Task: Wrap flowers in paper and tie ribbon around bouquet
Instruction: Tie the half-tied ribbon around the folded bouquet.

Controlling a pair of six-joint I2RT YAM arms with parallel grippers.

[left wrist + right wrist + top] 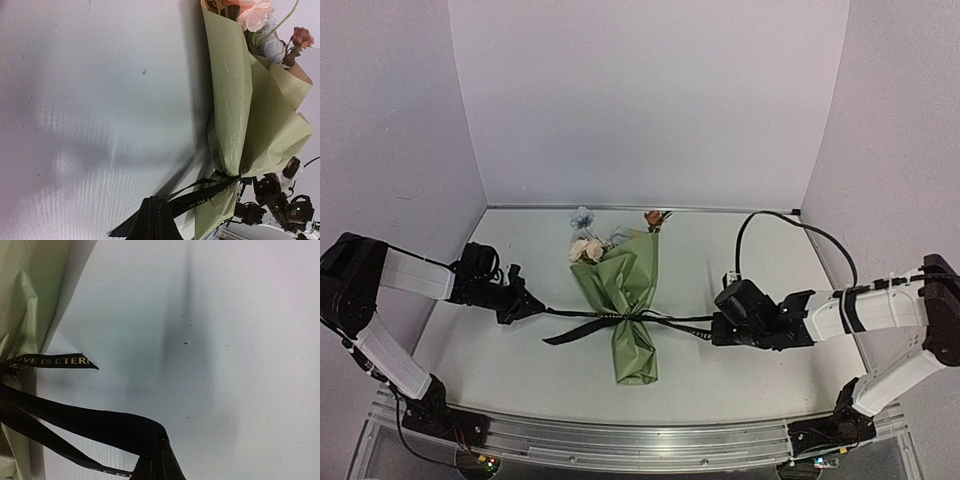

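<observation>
Bouquet (625, 300): lies flat near the middle of the surface (750, 270), between the two arms. Wide end points to the far wall, narrow end to the arm bases.

Flowers (588, 245): pale blue, cream-pink and rust-orange heads stick out of the wide end. The orange one sits apart, at the right corner of the opening. Stems are hidden inside the wrap.

Paper (632, 275): olive-green sheet rolled into a cone around the flowers and pinched in at a waist below the middle. It flares again towards the near end. The left wrist view shows a strip of tan reverse at the open edge.

Ribbon (582, 315): black, wound around the waist of the cone and touching the paper there. Strands run out nearly straight to both sides. One loose tail lies on the surface left of the cone, angled towards the near edge. The right wrist view shows a short cut end with light lettering beside the paper.

Left gripper (528, 308): low over the surface, well left of the cone, fingers closed on the left strand; its wrist view shows the ribbon folding into the closed tips.

Right gripper (716, 328): low, right of the cone, fingers closed on the right-hand ribbon, which loops into the tips.
</observation>
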